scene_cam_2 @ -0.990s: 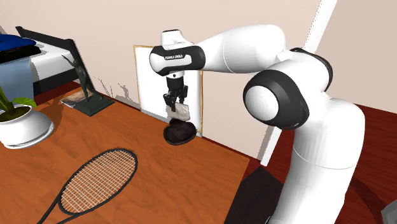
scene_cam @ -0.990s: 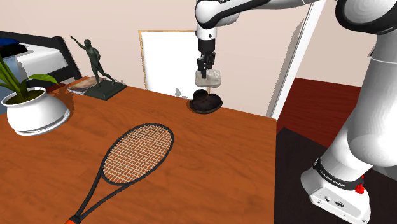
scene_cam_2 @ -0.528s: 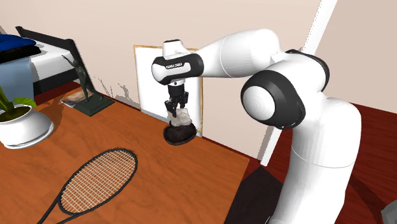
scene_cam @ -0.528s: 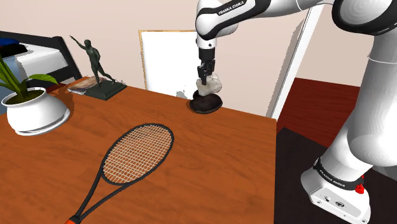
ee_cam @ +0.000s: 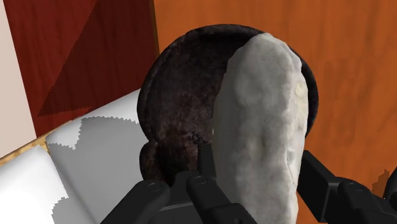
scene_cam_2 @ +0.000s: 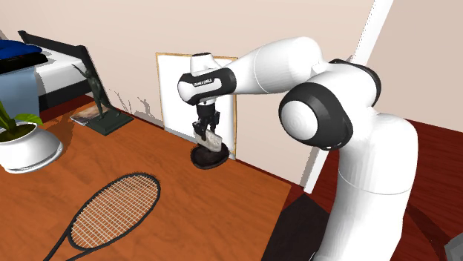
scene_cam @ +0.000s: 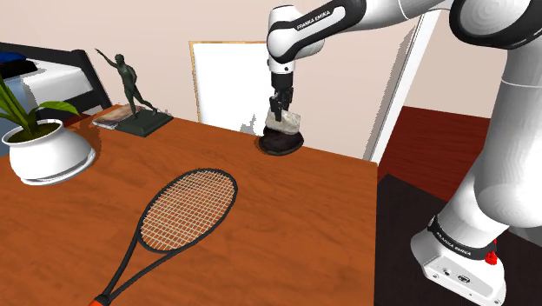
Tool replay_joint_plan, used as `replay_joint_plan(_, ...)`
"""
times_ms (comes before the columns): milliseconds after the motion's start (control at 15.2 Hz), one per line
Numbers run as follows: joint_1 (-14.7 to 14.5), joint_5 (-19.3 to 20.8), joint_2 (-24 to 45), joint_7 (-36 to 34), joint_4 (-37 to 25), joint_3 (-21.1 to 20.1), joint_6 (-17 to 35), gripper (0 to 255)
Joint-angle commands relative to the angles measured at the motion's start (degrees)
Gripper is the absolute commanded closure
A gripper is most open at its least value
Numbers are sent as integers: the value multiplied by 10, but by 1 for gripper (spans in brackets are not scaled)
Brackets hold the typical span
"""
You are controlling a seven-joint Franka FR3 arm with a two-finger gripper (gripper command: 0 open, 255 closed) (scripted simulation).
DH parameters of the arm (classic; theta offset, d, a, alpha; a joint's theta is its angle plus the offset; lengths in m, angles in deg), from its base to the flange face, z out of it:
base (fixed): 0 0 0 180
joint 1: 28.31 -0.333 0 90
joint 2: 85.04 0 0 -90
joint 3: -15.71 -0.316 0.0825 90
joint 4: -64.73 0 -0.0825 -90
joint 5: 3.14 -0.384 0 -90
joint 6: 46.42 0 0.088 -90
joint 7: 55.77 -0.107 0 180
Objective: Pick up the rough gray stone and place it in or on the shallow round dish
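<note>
A tennis racket (scene_cam: 184,211) is seen lying flat on the wooden worktop (scene_cam: 287,226), nearest the stand, with its handle toward the shoulder view's lower left. Further to that view's left, a white plant pot (scene_cam: 48,155) with green leaves is set on the worktop. Beyond the racket, near the worktop's far edge, the dark shallow round dish (scene_cam: 280,143) is found. The pale gray rough stone (scene_cam: 284,124) is held directly over it — its lower end appears to touch the dish's inside, though contact cannot be confirmed. The claw (scene_cam: 277,111) is clenched on the stone: in the wrist view the black fingers (ee_cam: 202,186) are pressed against either side of it. Behind the dish a white framed panel (scene_cam: 228,83) is leaned against the wall, and a dark figurine (scene_cam: 130,87) is stood at the shoulder view's far left.
</note>
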Motion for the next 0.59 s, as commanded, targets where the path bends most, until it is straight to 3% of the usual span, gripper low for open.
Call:
replay_joint_plan(0, 0, 0, 0, 0, 0, 0, 0, 255)
replay_joint_plan(66, 0, 0, 0, 0, 0, 0, 0, 255)
replay_joint_plan(132, 0, 0, 0, 0, 0, 0, 0, 0)
replay_joint_plan(528, 0, 0, -4, 0, -14, 0, -18, 0)
